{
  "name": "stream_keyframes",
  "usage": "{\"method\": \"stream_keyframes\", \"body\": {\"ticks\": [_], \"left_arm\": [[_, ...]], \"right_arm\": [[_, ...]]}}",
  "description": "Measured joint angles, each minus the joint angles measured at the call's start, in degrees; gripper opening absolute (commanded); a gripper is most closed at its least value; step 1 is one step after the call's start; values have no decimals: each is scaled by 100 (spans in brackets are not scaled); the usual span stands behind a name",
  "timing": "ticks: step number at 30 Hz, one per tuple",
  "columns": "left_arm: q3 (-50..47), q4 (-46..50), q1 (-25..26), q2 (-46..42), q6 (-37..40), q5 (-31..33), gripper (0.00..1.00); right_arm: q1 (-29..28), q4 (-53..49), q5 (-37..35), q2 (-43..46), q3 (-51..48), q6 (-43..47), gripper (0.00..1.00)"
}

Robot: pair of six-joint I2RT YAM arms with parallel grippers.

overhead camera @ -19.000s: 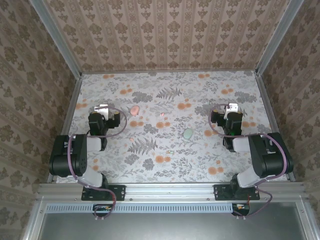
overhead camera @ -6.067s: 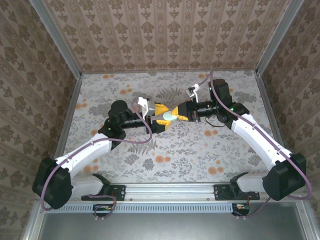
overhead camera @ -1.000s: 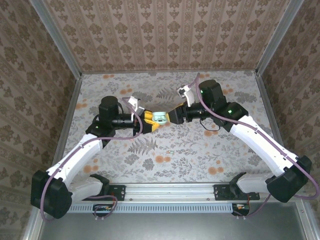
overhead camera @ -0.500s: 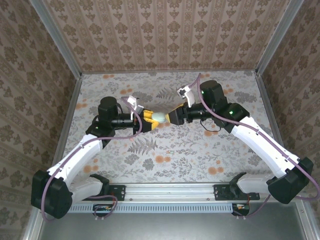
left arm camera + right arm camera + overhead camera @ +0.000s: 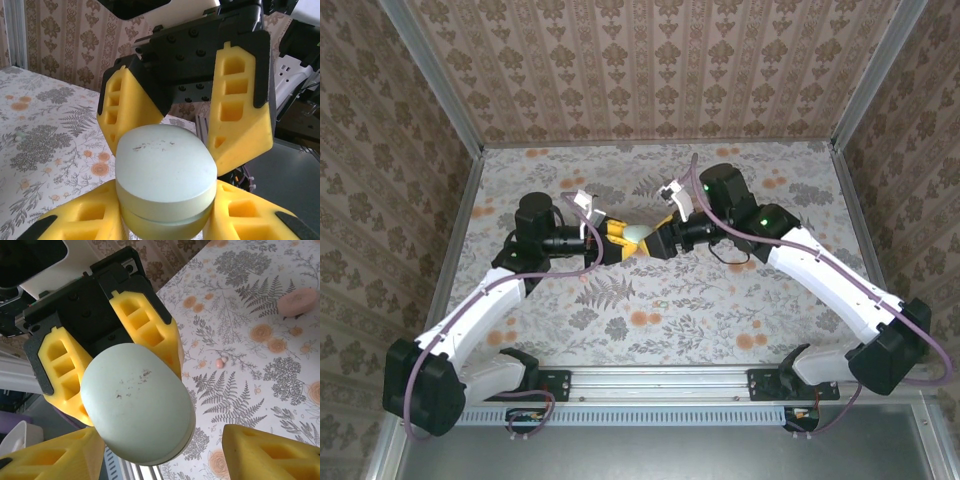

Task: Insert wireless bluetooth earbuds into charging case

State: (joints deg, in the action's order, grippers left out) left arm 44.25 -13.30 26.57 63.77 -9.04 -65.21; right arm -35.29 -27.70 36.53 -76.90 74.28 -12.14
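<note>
Over the middle of the flowered tabletop (image 5: 720, 320), the left fingers (image 5: 75, 225) are clenched on the pale green oval charging case (image 5: 165, 175), lid shut, with the right fingers (image 5: 270, 450) spread open astride it and a tiny pinkish earbud (image 5: 220, 361) lying loose below.

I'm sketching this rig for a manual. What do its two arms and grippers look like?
The left arm and right arm have white link shells, black joint housings and a thin purple cable looped alongside. The left gripper and right gripper carry wedge-shaped yellow fingers with rectangular hollow pockets, on black bolted mounts. A small green light glows on the right arm.
</note>
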Motion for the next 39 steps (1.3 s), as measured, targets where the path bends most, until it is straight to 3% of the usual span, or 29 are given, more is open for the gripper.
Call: {"method": "stream_keyframes", "body": {"ticks": [23,39], "left_arm": [[-105,-291,39,413,26,57,1],[-105,-481,-188,767,68,-13,1]], "right_arm": [[704,96,-127,-424,162,-1001,62],[852,317,205,-492,20,-1211,63]]}}
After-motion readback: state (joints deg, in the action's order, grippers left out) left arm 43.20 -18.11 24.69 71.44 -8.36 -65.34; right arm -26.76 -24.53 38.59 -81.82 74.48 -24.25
